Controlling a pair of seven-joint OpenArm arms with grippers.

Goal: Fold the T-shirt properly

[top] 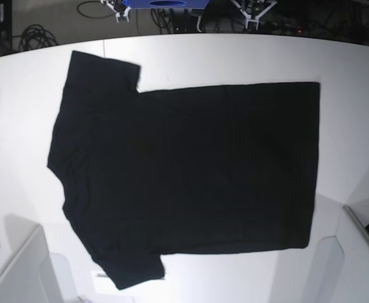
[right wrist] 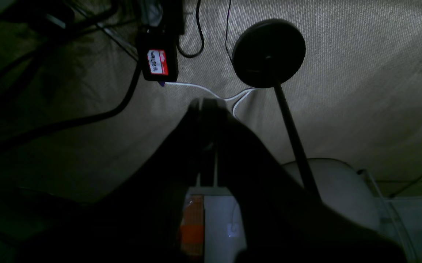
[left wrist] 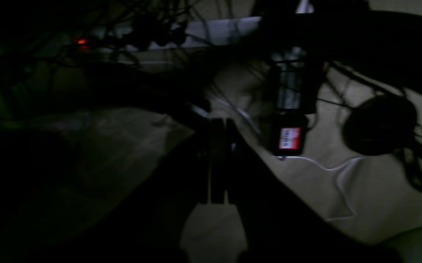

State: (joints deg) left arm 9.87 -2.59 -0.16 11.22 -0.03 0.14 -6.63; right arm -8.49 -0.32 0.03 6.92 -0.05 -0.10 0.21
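The black T-shirt [top: 190, 170] lies spread flat on the white table [top: 348, 63] in the base view, with its sleeves at the left and its hem at the right. No print shows. My left gripper [left wrist: 218, 160] is a dark silhouette with its fingers pressed together and nothing between them. My right gripper [right wrist: 208, 138] looks the same, shut and empty. Both wrist views look down at carpeted floor, off the table, and the T-shirt does not show in them. In the base view neither gripper's fingers show, only grey arm parts at the bottom left [top: 17, 271] and bottom right [top: 361, 252].
On the floor are a black power adapter with a red and white label [right wrist: 158, 62], a round black stand base with a pole [right wrist: 268, 53], a white cable [left wrist: 337, 171] and dark cables. Stand legs and cables sit beyond the table's far edge [top: 171, 12].
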